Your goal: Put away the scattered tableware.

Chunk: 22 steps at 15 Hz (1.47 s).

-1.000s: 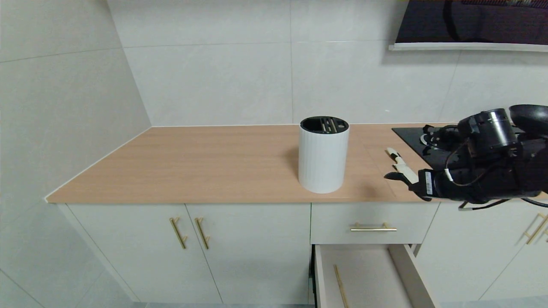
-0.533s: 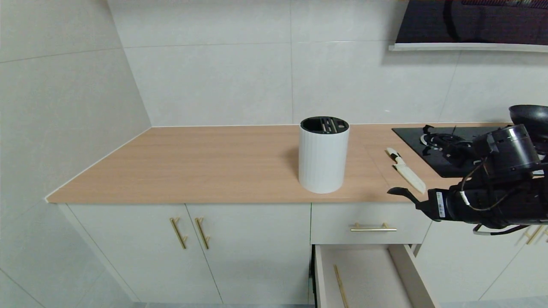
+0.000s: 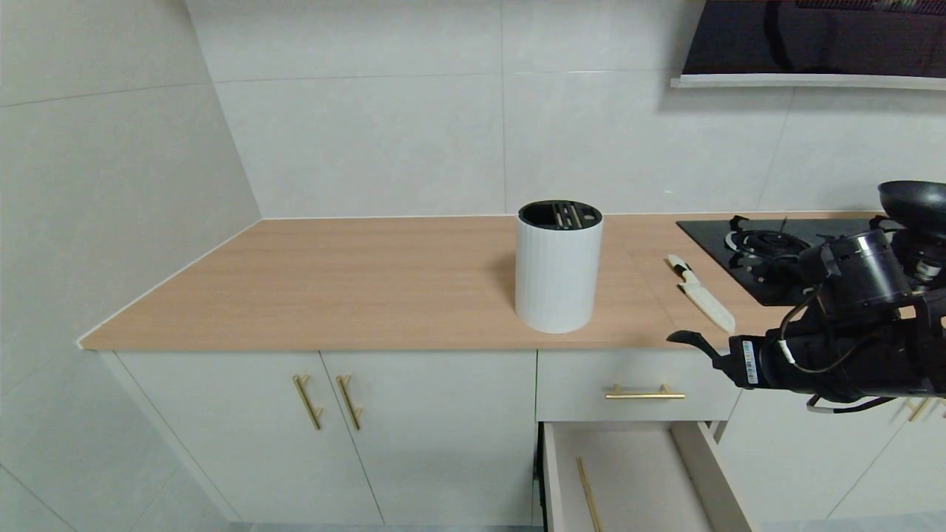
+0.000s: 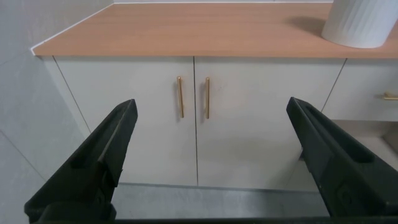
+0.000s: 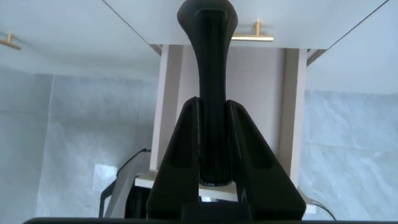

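Observation:
A white knife [image 3: 701, 294] lies on the wooden counter [image 3: 369, 281], between the white knife holder [image 3: 558, 270] with its slotted black top and the stove. My right gripper [image 3: 686, 338] holds a black spoon in front of the counter's edge, just off the knife's near end and above the open drawer [image 3: 691, 473]. In the right wrist view its fingers [image 5: 208, 93] grip the spoon over that drawer [image 5: 273, 112]. A thin chopstick [image 3: 588, 493] lies in the drawer. My left gripper [image 4: 211, 109] is open, low before the cabinet doors [image 4: 193, 124], with the holder [image 4: 364, 25] off to one side.
A black stove [image 3: 765, 255] with a dark pan [image 3: 913, 199] sits at the counter's right end. A shut drawer with a gold handle [image 3: 644, 395] lies above the open one. Tiled walls bound the counter at the back and left.
My right gripper has drawn back from over the knife on the counter, down and to the right, to a spot in front of the counter's edge. The knife has not moved.

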Motion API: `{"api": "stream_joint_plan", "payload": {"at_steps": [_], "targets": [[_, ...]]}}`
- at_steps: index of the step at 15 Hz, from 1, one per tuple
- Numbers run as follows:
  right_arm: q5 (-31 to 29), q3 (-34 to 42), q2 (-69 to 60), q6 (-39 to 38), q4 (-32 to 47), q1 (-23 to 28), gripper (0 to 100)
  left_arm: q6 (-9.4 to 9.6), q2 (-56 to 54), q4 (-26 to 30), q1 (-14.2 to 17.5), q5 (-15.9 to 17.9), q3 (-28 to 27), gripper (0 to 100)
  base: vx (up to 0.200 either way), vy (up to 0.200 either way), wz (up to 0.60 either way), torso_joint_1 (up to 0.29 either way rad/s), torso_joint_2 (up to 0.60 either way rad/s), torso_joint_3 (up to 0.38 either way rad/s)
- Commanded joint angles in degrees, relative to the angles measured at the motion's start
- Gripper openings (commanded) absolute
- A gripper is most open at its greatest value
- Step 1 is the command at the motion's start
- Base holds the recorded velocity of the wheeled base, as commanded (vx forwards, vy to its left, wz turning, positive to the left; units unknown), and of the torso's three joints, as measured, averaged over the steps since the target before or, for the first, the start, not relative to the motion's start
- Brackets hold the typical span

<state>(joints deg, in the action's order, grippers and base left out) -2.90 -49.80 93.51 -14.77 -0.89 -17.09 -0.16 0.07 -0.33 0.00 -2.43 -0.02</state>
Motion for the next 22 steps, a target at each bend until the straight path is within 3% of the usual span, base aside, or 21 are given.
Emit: {"api": "stream_joint_plan", "payload": {"at_steps": [1, 22], "targets": [[-0.1, 0.1, 1.1, 0.0, 0.0, 0.0, 0, -0.02, 0.0, 0.0, 0.0, 0.0, 0.0, 100, 0.0, 0.0, 0.0, -0.144, 0.32, 0.178], [-0.6, 0.2, 2.8, 1.1, -0.3, 0.0, 0, -0.02, 0.0, 0.0, 0.0, 0.0, 0.0, 100, 0.0, 0.0, 0.0, -0.192, 0.48, 0.284]]}}
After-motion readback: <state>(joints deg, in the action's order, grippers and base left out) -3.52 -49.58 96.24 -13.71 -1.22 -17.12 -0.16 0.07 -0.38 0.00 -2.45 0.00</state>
